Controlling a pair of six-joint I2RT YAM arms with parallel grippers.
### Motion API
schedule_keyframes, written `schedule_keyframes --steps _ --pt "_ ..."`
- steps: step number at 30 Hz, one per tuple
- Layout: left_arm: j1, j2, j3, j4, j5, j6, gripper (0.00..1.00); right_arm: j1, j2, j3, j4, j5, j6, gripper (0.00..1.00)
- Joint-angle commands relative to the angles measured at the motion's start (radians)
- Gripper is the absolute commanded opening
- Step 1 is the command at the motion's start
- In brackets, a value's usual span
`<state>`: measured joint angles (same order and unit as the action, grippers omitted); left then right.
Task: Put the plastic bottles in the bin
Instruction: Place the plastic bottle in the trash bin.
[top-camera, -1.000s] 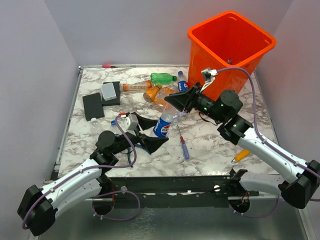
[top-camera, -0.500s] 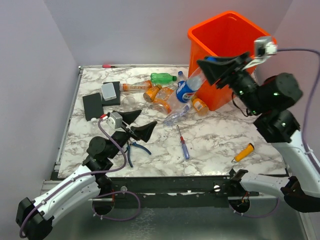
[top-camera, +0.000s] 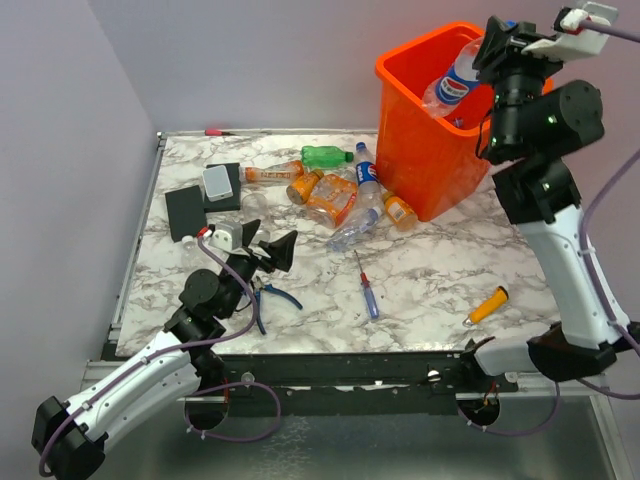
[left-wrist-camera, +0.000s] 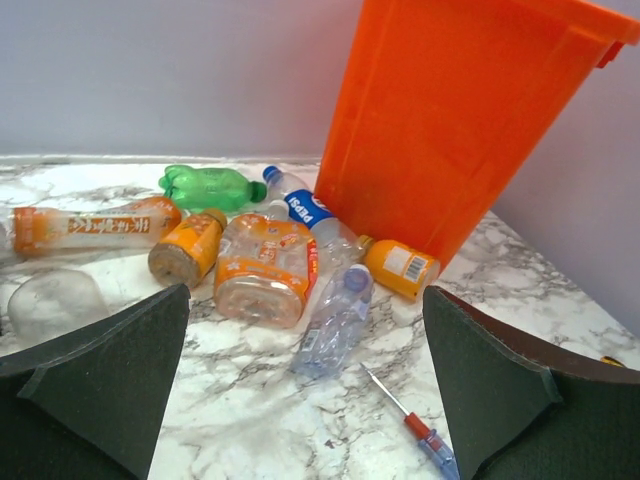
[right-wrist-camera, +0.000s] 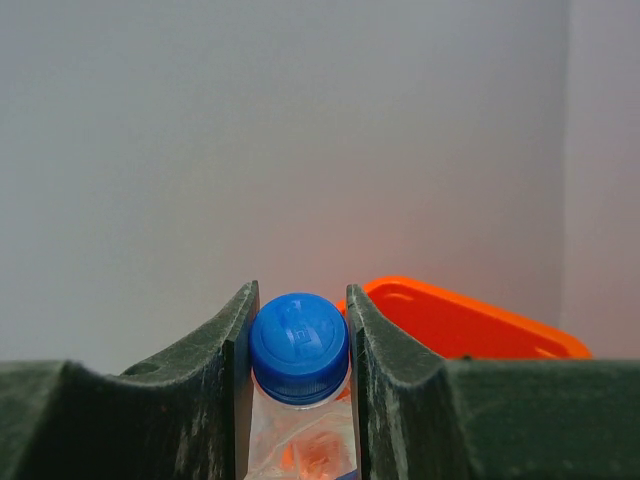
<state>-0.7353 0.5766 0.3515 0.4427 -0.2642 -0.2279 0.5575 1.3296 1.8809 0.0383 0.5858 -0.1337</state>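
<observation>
One bottle (top-camera: 455, 82) clamped in right gripper (right-wrist-camera: 298, 325), over bin (top-camera: 412, 150)

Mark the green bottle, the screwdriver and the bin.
green bottle (top-camera: 327, 155), top external view, middle of its body.
screwdriver (top-camera: 370, 300), top external view, blue handle.
bin (top-camera: 415, 150), top external view, near outer wall.

The bin (top-camera: 420, 170) is standing on the far right part of the desk (top-camera: 420, 290). A bottle (top-camera: 455, 80) is hanging over the bin's opening, pinched at its neck inside the right claw (right-wrist-camera: 299, 292). A cluster of bottles (top-camera: 330, 195) is lying just left of the bin's base. The screwdriver (top-camera: 367, 288) is lying in front of that cluster. The pliers (top-camera: 268, 297) are lying further left, just beside the left claw (top-camera: 265, 250). Two flat blocks (top-camera: 186, 212) are sitting behind that claw, left of the cluster.
</observation>
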Motion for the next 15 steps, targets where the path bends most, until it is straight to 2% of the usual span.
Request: schedule_keyframes --steps 1,7,12,15 --pt "-0.002 -0.003 0.026 -0.04 -0.056 0.017 0.99 -0.168 0.091 0.089 0.011 0.011 0.108 0.0" --pt "-0.002 -0.004 0.033 -0.05 -0.05 0.009 0.99 -0.354 0.153 0.01 0.039 -0.049 0.313 0.0" --pt "-0.001 -0.01 0.038 -0.056 -0.043 0.008 0.99 -0.396 0.235 0.024 -0.031 -0.109 0.377 0.0" --pt "-0.002 -0.011 0.039 -0.057 -0.044 0.009 0.99 -0.397 0.241 -0.03 -0.061 -0.144 0.409 0.0"
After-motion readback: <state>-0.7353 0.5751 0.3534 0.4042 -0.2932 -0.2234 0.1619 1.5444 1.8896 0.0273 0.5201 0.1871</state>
